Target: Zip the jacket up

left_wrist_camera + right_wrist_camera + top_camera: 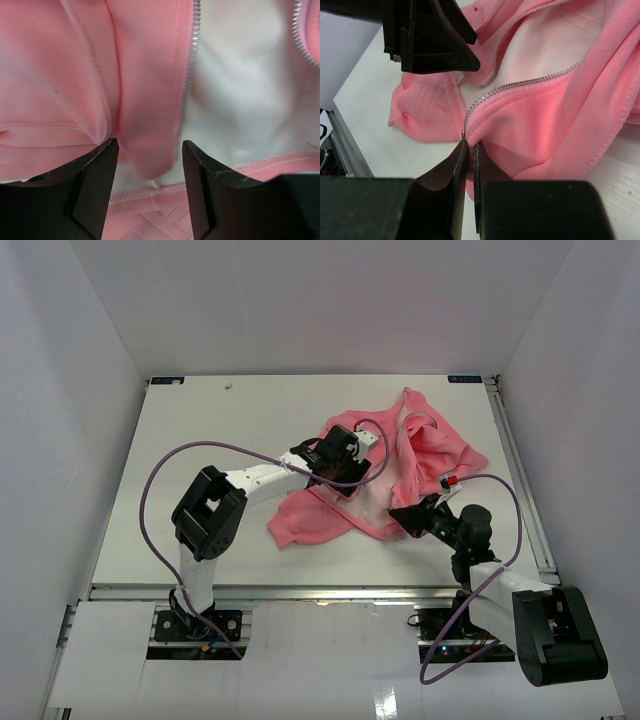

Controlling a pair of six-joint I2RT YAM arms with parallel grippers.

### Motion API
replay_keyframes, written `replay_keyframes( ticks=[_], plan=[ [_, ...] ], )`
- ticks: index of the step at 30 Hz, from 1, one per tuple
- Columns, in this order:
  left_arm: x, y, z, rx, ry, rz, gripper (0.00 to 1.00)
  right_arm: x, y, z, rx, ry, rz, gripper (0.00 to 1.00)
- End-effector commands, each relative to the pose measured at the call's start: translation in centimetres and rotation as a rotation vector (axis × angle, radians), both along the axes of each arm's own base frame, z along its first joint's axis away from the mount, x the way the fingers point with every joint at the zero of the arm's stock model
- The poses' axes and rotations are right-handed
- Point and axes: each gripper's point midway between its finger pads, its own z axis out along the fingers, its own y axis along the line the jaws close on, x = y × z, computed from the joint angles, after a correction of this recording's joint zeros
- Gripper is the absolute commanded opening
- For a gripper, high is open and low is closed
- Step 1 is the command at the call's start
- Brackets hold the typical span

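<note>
1. We see the right end effector [469, 145] at the near edge of the jacket [310, 522]. Its jaws are closed, pinching the hem right at the bottom end of one zipper row [520, 85].
2. The jacket lies crumpled on the tabletop [200, 430]. Most of the bare surface is left of the jacket.
3. The jacket front is unzipped. The two zipper rows run apart, with pale lining [555, 35] exposed between them.
4. The left end effector [150, 145] is over the jacket's middle, just beyond the open front, with its fingers [95, 185] spread. A pink fold of the front edge sits in the gap, with one zipper row just right of the fold. We can't tell whether the pads touch the fabric.
5. The far side of the jacket is bunched into a heap, beyond both end effectors.
</note>
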Motion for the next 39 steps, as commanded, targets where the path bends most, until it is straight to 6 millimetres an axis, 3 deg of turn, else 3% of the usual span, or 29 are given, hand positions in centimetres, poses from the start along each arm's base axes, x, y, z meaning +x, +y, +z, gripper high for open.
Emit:
replay_keyframes(
  ticks=[1, 8, 26, 30, 39],
  plan=[
    [-0.3, -0.3, 3.4, -0.037, -0.011, -0.023, 0.64, 0.4, 0.2, 1.0, -0.004, -0.045, 0.008, 0.08],
    [-0.7, -0.1, 4.1, -0.042, -0.010, -0.043, 0.66, 0.3, 0.2, 0.8, -0.004, -0.039, 0.014, 0.08],
    [-0.8, -2.5, 0.7, -0.032, 0.084, -0.067, 0.63, 0.6, 0.1, 0.9, -0.014, -0.043, 0.005, 0.08],
    [-0.4, -1.9, -0.6, 0.012, 0.085, -0.036, 0.63, 0.6, 0.0, 1.0, -0.018, -0.047, -0.002, 0.08],
    [-1.0, -1.6, -0.8, 0.012, 0.102, -0.035, 0.62, 0.4, 0.1, 1.0, -0.015, -0.044, 0.003, 0.08]
  ],
)
